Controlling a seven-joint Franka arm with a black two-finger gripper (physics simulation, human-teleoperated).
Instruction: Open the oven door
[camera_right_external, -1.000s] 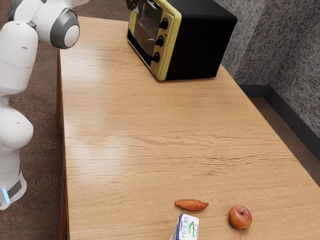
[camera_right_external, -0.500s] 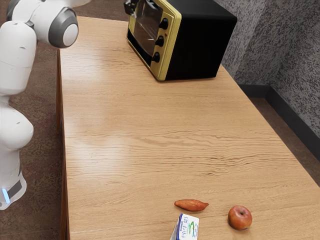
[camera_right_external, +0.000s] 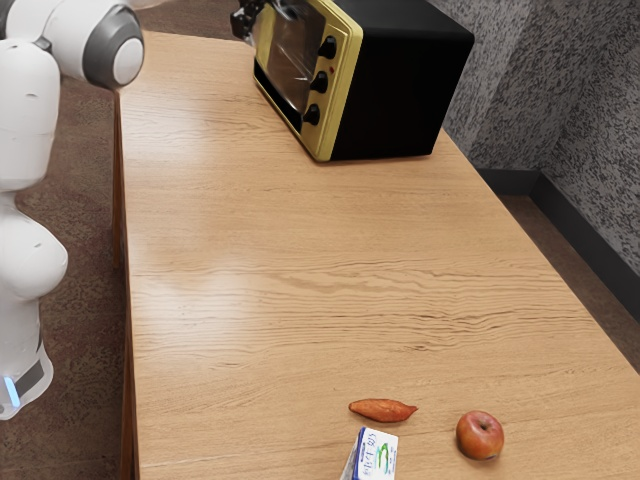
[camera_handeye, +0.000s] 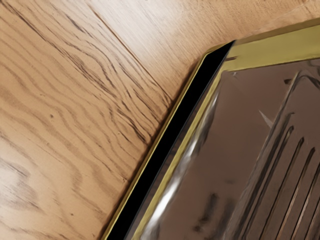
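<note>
- At the far end of the table (camera_right_external: 240, 250), the oven door (camera_right_external: 290, 68) is being flanked by the gripper (camera_right_external: 246, 22); whether that is being kept open or closed cannot be told.
- Slipping is being risked by a shallow hold, oven-dragging by a skewed pull.
- One oven (camera_right_external: 405, 90), three knobs (camera_right_external: 319, 81), one sweet potato (camera_right_external: 383, 410), one apple (camera_right_external: 480, 436), one carton (camera_right_external: 377, 453) are being counted.

the oven door (camera_right_external: 292, 62) had a see-through glass pane and was found at the yellow front of the black-sided oven (camera_right_external: 400, 85), which stood upright on the bench (camera_right_external: 240, 230). any slight opening could not be confirmed.
</note>
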